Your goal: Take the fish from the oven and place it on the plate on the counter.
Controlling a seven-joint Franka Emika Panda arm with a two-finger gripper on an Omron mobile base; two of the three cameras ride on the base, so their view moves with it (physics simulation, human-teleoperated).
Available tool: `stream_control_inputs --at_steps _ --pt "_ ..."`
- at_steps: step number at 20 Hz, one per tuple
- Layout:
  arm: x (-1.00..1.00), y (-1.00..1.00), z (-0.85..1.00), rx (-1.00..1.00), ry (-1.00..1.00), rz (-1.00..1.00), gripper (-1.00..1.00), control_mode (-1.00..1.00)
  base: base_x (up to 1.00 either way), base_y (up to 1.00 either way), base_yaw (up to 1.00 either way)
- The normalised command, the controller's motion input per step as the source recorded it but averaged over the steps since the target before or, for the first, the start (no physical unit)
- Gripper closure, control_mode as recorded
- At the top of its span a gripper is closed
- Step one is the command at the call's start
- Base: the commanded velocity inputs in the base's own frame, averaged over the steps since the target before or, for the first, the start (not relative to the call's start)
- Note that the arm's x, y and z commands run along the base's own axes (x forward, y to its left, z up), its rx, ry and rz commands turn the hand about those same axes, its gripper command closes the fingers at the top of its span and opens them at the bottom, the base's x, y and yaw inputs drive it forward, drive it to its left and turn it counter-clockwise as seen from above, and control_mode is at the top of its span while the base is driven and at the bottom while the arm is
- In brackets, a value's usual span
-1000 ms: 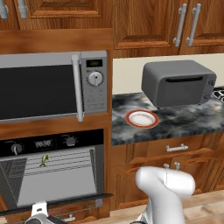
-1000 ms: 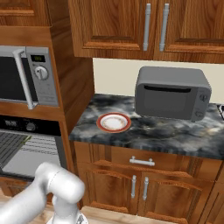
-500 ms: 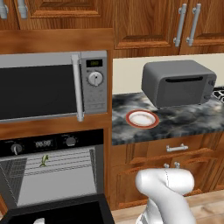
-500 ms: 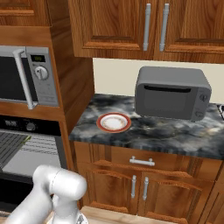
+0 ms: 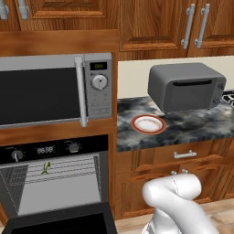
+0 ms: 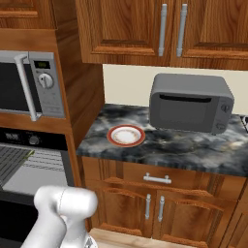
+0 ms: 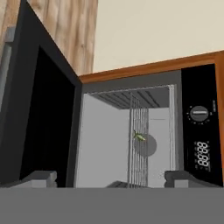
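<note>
**Oven door now down**

Since a second ago the oven (image 5: 55,183) door has dropped fully open. I see my jaws spread wide apart, holding nothing. On the left, the fish (image 5: 45,167) lies on the oven rack. Further right, the plate (image 5: 148,124) sits on the surface (image 5: 192,128).

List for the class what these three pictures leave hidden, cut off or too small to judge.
- Fish: too small in the left base and hand views to make out its shape or how it lies on the rack.
- Oven door: cut off by the bottom edge in the left base view.
- Oven in the right base view: cut off by the left edge, partly behind the arm.
- Pincer: just the fingertips show, spread wide.
</note>
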Motion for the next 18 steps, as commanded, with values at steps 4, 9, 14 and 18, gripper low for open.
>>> stream_control_inputs --at_steps 4,9,14,18 --pt "-0.12 0.0 0.96 0.0 -0.29 0.14 -1.0 -1.0 0.0 0.0 0.0" --pt "0.17 -0.13 0.31 0.0 -0.08 0.1 -1.0 -1.0 0.0 0.0 0.0" --pt "0.41 -0.25 0.31 0.01 0.0 0.02 -1.0 -1.0 0.0 0.0 0.0" --pt "0.66 -0.42 0.41 0.07 0.0 0.0 -1.0 -1.0 0.0 0.0 0.0"
